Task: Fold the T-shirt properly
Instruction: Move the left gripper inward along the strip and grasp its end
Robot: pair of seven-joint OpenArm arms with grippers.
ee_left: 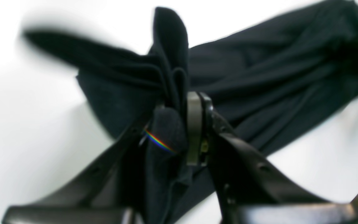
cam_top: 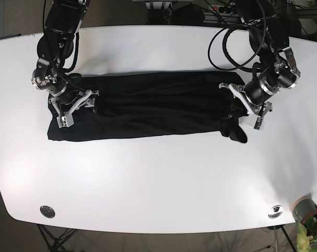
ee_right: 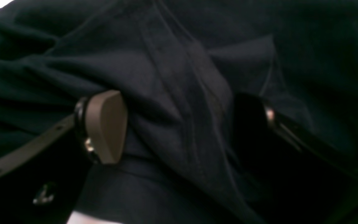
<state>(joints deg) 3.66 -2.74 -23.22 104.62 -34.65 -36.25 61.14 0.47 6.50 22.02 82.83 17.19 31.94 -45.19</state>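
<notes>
Black T-shirt point(cam_top: 153, 105) lies as a long folded band across the white bench point(cam_top: 158, 178), one arm at each end.

Left gripper point(ee_left: 179, 124): its fingers point(ee_left: 194, 127) are clamped on a bunched tuck of the shirt's end; cloth rises in a peak above the tips and hangs down between them, the rest trailing away over the bench. In the base view this end is rumpled, a dark lobe spilling toward the near edge. Right gripper point(ee_right: 179, 130): fingers point(ee_right: 106, 126) stand apart, a ridge of shirt fabric lying between them, the tan pad touching cloth; opposite finger dark, contact unclear.
</notes>
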